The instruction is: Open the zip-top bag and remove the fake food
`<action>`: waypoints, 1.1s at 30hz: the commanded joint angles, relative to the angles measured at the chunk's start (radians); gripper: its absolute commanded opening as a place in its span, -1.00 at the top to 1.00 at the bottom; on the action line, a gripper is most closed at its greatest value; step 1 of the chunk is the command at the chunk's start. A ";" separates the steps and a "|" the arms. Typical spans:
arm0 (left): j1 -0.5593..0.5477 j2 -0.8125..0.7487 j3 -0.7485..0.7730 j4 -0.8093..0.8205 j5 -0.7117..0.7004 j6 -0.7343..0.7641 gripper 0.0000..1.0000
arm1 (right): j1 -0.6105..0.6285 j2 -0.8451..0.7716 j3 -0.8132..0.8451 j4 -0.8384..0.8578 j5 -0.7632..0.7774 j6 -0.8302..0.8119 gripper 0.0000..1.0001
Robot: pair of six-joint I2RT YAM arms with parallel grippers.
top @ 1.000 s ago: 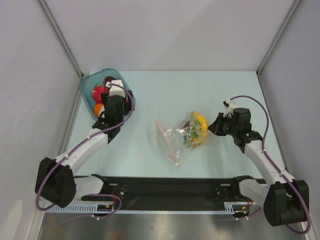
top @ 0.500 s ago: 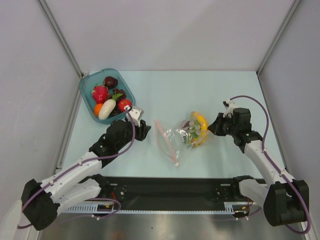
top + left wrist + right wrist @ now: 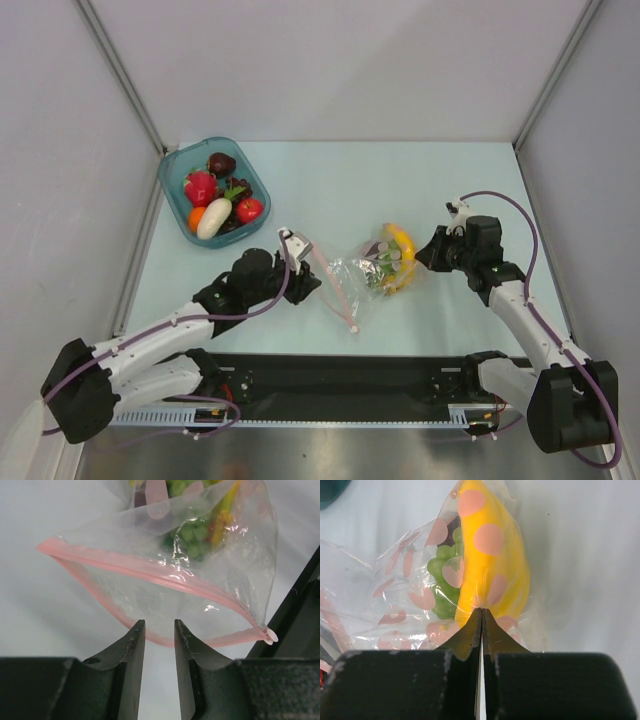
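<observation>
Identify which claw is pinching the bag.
The right claw: its jaws are shut on the bag beside the banana. The left claw is open, just short of the bag, holding nothing.

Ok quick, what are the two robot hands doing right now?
Left gripper: open, holding nothing.
Right gripper: shut on the clear crinkly plastic zip-top bag.
</observation>
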 commanded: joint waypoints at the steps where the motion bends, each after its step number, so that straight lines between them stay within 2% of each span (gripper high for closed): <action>1: -0.033 0.016 -0.001 0.064 0.025 -0.009 0.31 | -0.006 -0.019 0.038 0.014 -0.017 -0.003 1.00; 7: -0.059 0.126 -0.019 0.219 0.021 -0.035 0.28 | -0.006 -0.004 0.033 0.013 -0.008 -0.002 1.00; 9: -0.082 0.183 -0.048 0.323 -0.005 -0.034 0.24 | -0.006 0.001 0.032 0.010 0.004 -0.002 1.00; 13: -0.110 0.303 -0.070 0.509 -0.022 -0.038 0.13 | -0.006 0.013 0.027 0.001 0.035 0.001 1.00; 17: -0.145 0.432 -0.024 0.621 -0.026 -0.034 -0.13 | -0.006 0.042 0.021 -0.003 0.067 0.006 1.00; 22: -0.160 0.583 0.062 0.690 -0.015 -0.041 -0.29 | -0.003 0.088 0.010 0.027 0.062 0.016 1.00; 26: -0.173 0.646 0.119 0.713 -0.013 -0.041 -0.39 | 0.000 0.117 0.004 0.043 0.056 0.020 1.00; 33: -0.176 0.709 0.177 0.735 -0.009 -0.035 -0.47 | 0.015 0.136 0.001 0.060 0.050 0.021 1.00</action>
